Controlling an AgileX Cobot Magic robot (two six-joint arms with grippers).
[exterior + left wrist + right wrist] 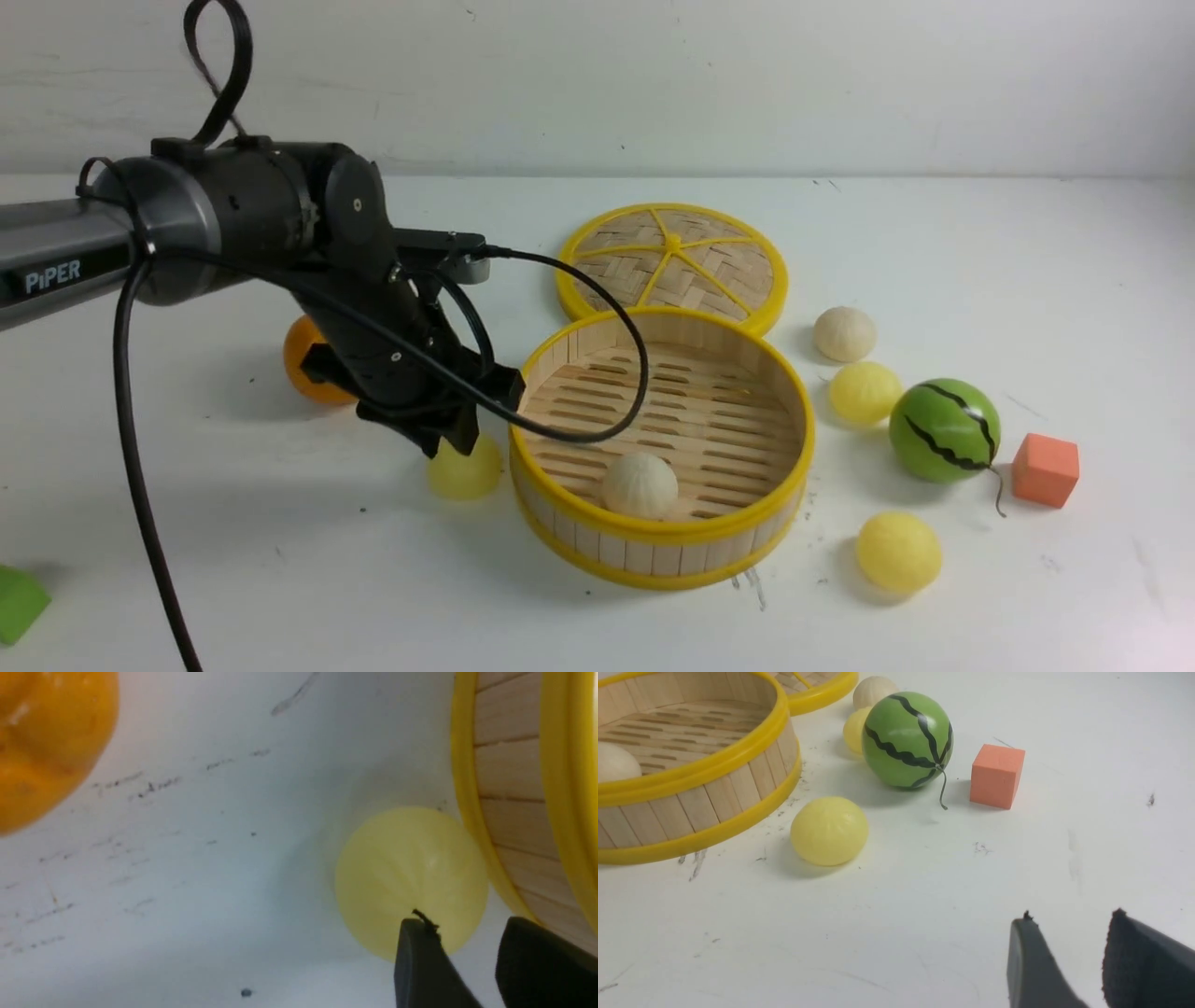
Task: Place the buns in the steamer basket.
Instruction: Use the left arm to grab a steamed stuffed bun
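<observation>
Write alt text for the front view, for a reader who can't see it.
The robot's left gripper hovers at a pale yellow bun beside the steamer basket, which holds one off-white bun. Three more buns, a watermelon ball and an orange cube lie to its right, the lid behind.

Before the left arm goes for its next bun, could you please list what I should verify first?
1. Left gripper empty, jaws apart: ok.
2. Small smooth pale yellow bun between the jaws: not ok; it sits on the table just beyond the fingertips.
3. Gap between that bun and the wall of the round bamboo steamer basket with yellow rims: cannot tell; they are very close.
4. Room in the basket: ok; only one off-white pleated bun lies inside.
5. Glossy orange tangerine out of the way: ok; it lies apart from the bun.
</observation>
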